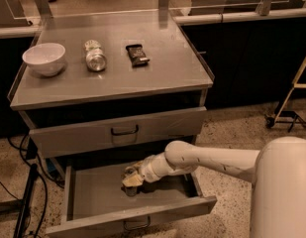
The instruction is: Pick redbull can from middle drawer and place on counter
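Observation:
The middle drawer (100, 198) is pulled open at the bottom of the cabinet. The redbull can (128, 172) stands upright on the drawer floor near its back, and its lower body shows. My gripper (132, 181) reaches down into the drawer from the right and sits over the can's top, covering its upper part. The counter (162, 73) is the flat grey steel top above.
On the counter lie a white bowl (44, 58) at the left, a fatter shiny silver can (95, 57) on its side and a dark snack bar (137, 54). A closed drawer (83, 137) sits above the open one. Cables (24, 202) run on the floor at the left; a stand (291, 100) is at the right.

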`<action>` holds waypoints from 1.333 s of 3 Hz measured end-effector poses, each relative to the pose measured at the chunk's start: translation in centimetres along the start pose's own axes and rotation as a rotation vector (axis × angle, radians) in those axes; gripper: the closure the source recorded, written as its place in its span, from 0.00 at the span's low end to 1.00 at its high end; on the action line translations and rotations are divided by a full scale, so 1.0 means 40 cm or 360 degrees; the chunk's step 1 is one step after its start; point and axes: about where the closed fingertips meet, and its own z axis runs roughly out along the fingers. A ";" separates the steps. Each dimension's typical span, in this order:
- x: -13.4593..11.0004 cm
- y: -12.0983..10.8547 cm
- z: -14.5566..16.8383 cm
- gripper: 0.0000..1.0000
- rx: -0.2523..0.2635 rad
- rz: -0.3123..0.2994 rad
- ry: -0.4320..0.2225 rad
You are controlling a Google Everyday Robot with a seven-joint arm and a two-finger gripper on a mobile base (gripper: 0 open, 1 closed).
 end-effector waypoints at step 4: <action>-0.085 0.070 -0.193 1.00 0.0198 0.0138 0.0027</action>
